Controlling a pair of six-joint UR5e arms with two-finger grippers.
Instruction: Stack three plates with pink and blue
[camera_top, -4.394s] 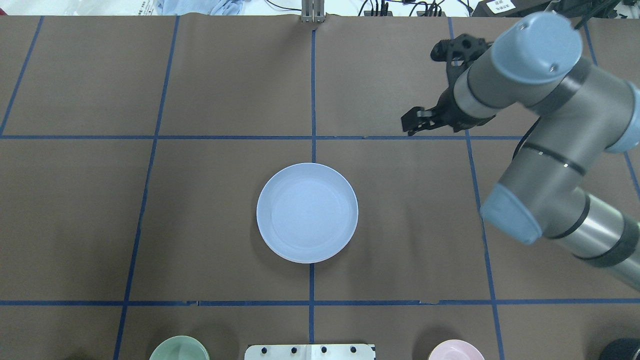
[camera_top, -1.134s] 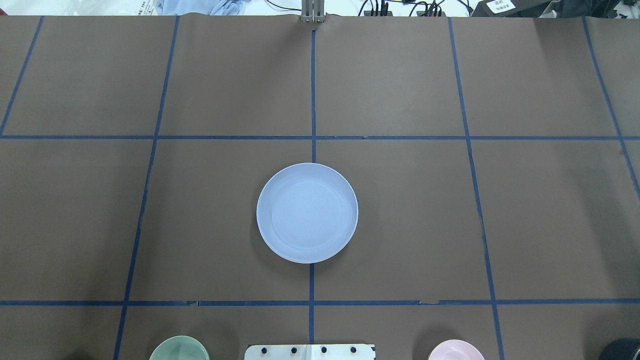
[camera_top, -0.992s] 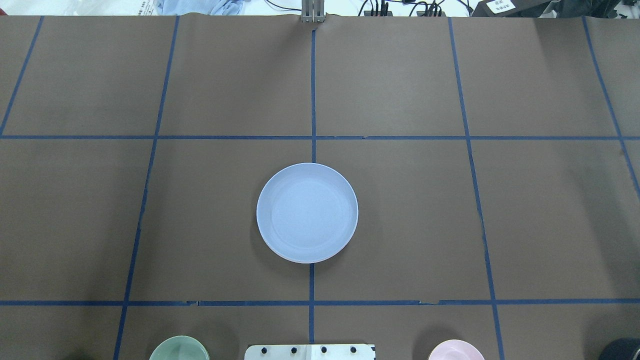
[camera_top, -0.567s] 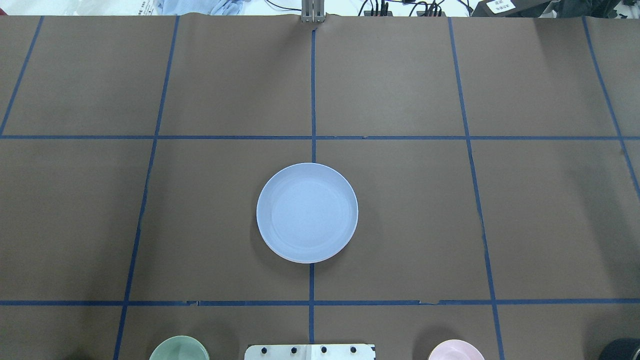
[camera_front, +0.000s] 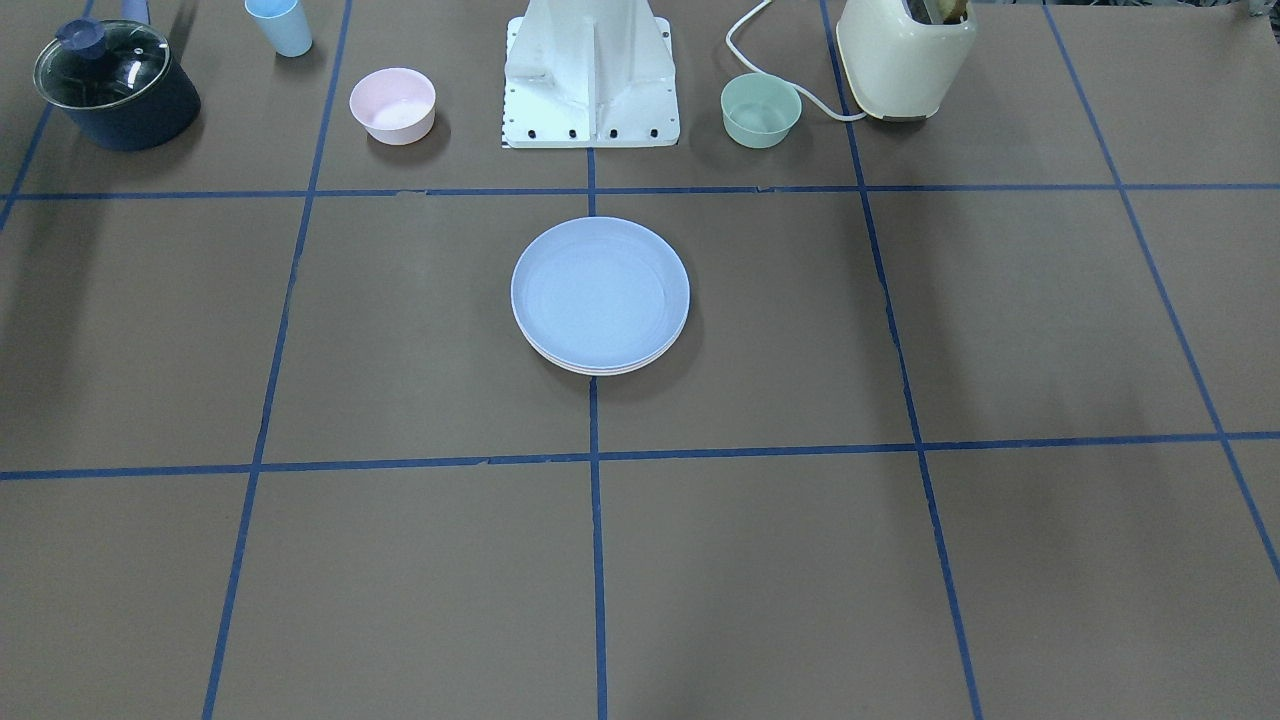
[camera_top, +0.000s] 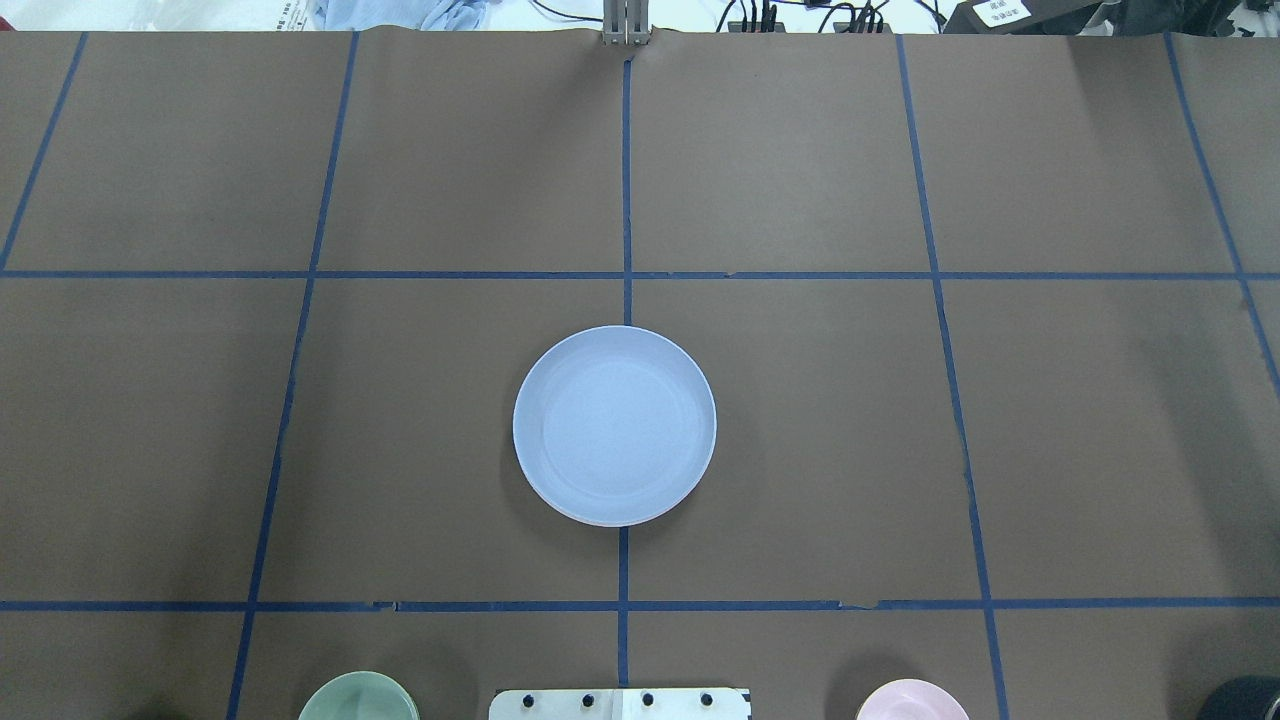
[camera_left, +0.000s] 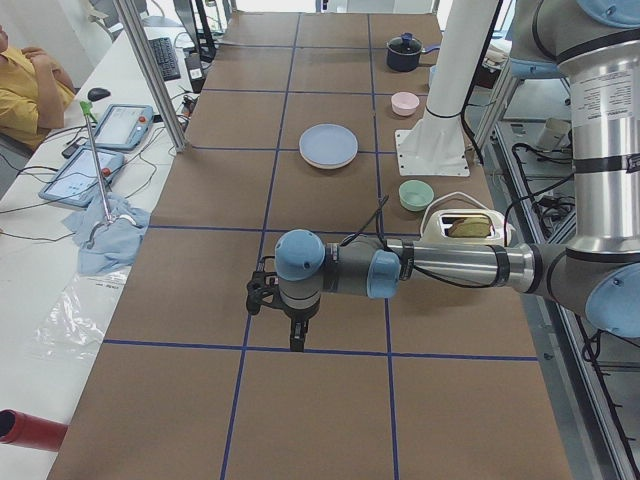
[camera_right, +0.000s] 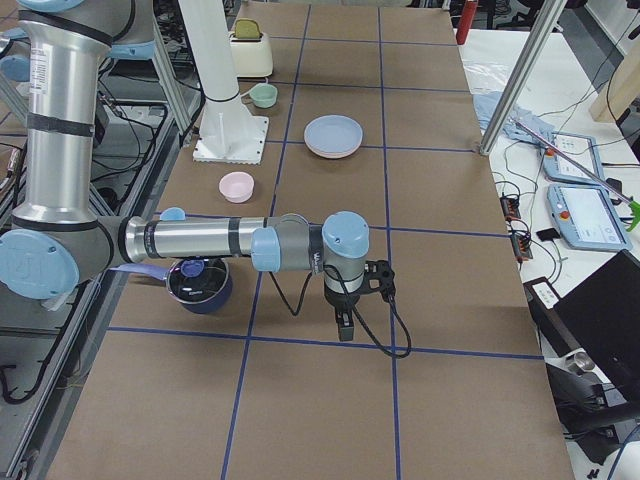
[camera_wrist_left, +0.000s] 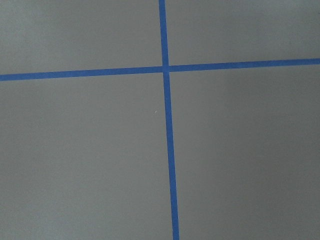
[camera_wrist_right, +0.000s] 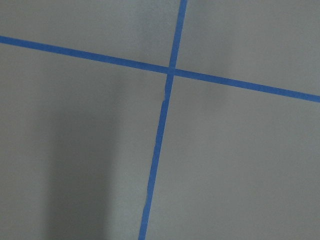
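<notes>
The three plates lie nested as one stack (camera_front: 600, 300) at the middle of the table (camera_front: 1000, 320), which is covered in matte brown paper and ruled into squares by blue tape. The light blue plate (camera_top: 614, 425) is on top, round and shallow, with a raised rim and a dull, smooth plastic face. In the front-facing view, thin pale rims (camera_front: 600, 370) show beneath it at 6 o'clock. The right-side view gives the under-edge a pale pink cast (camera_right: 333, 153), and the lowest rim is too thin to tell its colour.

In the overhead view, the white bolted base plate (camera_top: 620, 704) lies at 6 o'clock from the stack. A small green bowl (camera_top: 358, 698) sits at 7 o'clock and a small pink bowl (camera_top: 911, 700) at 5 o'clock.

Both arms stretch out low, well apart from the stack, toward opposite ends of the table. The left gripper (camera_left: 293, 335) and the right gripper (camera_right: 345, 322) each point down over a tape line. Both appear only in the side views, so I cannot tell whether either pincer is open or closed. Each wrist camera shows only flat paper and a crossing of tape.
</notes>
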